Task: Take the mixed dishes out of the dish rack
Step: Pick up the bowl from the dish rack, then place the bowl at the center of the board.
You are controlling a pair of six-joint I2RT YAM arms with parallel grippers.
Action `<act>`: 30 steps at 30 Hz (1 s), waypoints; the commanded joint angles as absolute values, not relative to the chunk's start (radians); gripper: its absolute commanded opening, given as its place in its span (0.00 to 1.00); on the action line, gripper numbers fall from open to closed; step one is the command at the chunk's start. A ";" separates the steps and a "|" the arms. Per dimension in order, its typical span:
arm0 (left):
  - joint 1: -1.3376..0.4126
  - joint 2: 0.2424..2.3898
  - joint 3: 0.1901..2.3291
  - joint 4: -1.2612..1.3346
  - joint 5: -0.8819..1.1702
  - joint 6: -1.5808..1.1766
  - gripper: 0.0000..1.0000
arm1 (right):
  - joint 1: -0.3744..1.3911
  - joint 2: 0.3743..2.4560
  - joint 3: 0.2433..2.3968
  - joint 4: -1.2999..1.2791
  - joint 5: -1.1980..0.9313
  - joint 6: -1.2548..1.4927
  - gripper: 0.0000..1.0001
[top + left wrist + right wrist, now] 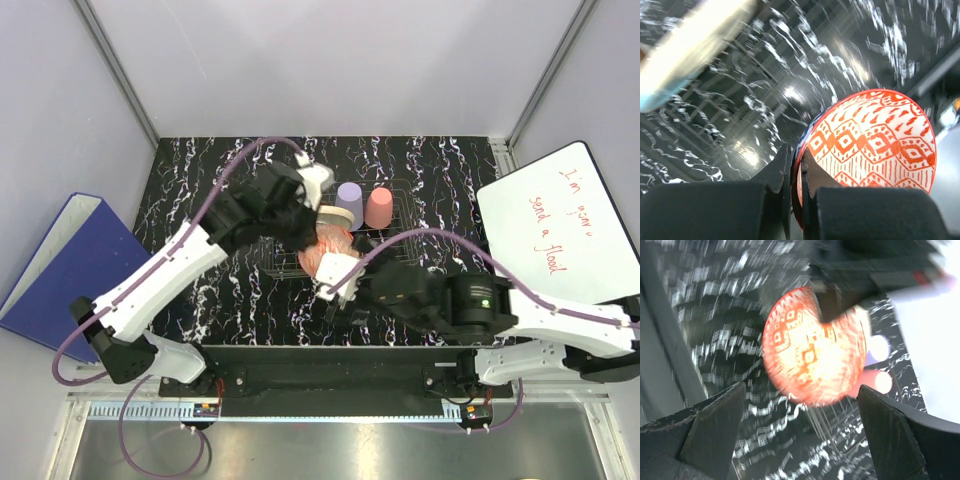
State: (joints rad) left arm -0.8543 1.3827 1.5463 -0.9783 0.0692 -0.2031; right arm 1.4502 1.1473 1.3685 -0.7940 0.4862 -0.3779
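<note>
My left gripper (312, 232) is shut on the rim of the red-orange patterned bowl (322, 250), holding it over the dish rack (395, 232); the bowl shows at the lower right of the left wrist view (870, 145) with a finger (776, 170) on each side of its rim. My right gripper (335, 300) is open and empty just in front of the bowl, which hangs between its fingers in the right wrist view (812, 360). A lavender cup (348, 200) and a salmon-pink cup (379, 208) stand in the rack. The light-blue-and-cream plate (695, 45) shows at the upper left of the left wrist view.
A blue binder (60, 260) lies off the table's left side. A whiteboard (555, 225) with red writing lies at the right. The marbled black tabletop (210, 290) surrounds the rack.
</note>
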 commanded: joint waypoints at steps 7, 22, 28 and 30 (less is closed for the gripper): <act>-0.378 1.272 1.632 -0.816 0.040 -0.495 0.00 | 1.451 0.850 1.310 -0.434 0.810 -0.007 1.00; -0.014 1.738 1.750 -0.532 -0.135 -0.641 0.00 | 1.451 0.738 0.994 -0.230 0.778 0.121 1.00; 0.000 1.928 1.848 -0.534 -0.251 -0.621 0.00 | 1.451 0.741 0.968 -0.222 0.819 0.078 1.00; 0.000 1.972 1.893 -0.552 -0.281 -0.637 0.00 | 1.451 0.741 0.956 -0.215 0.831 0.075 1.00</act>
State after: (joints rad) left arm -0.0063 1.9350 1.7706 -0.6350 -0.1722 -0.6220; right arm 1.4502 0.7479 0.9726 -0.2852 0.7776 0.0944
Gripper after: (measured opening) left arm 0.058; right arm 0.994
